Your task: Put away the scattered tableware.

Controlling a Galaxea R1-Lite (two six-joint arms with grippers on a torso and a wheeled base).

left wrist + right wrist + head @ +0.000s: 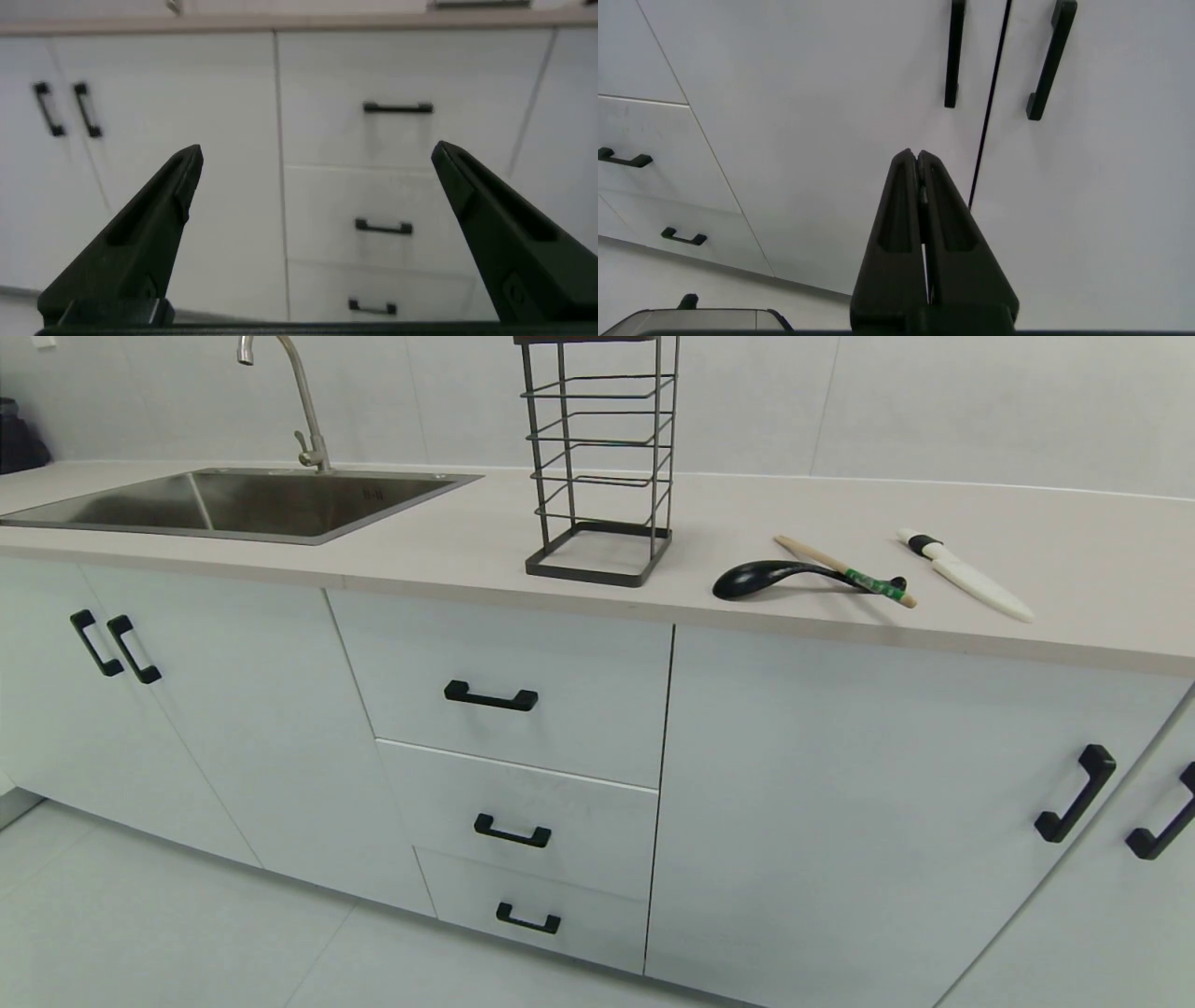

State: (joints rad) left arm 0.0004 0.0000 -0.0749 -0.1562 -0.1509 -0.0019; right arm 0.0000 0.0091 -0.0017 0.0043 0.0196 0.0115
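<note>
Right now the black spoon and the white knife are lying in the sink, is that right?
Not quite: they are not in the sink. The head view shows the black spoon and the white knife lying on the countertop, on the far side of the wire rack from the sink.

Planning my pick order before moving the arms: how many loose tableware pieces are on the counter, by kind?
Black spoon: 1
Wooden chopsticks, lying together as one bundle: 1
White knife: 1
Total: 3, all on the counter to the right of the wire rack.
</note>
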